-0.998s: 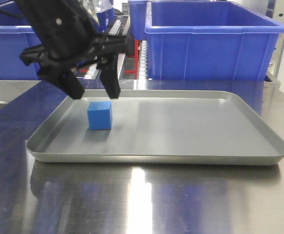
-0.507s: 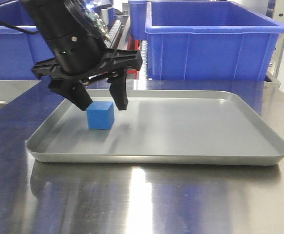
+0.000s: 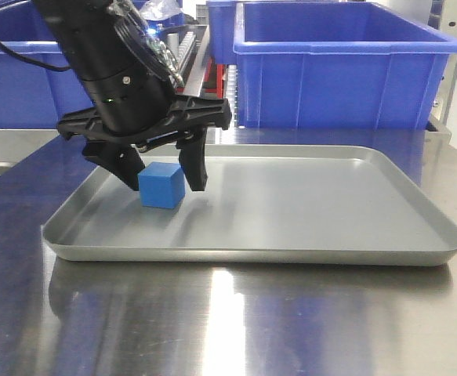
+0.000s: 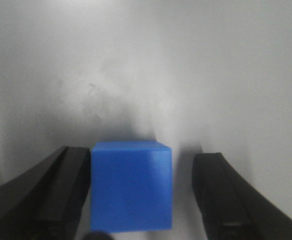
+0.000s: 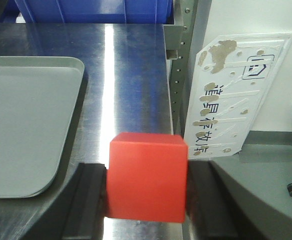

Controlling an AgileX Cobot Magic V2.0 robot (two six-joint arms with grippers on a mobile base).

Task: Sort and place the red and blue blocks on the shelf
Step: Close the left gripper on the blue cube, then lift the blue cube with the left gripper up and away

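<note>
In the tray, the left claw (image 3: 165, 182) straddles the blue block (image 4: 130, 192).
The claw stands wide, and the block sits flat on the grey tray (image 3: 306, 254) near its left end. In the wrist view one finger lies close against the block while the other stands off. Closing from there could shove or twist the block on the smooth metal and leave a corner pinch. The right claw (image 5: 148, 200) is clamped on the red block (image 5: 147, 175) above the surface (image 5: 130, 75).
</note>
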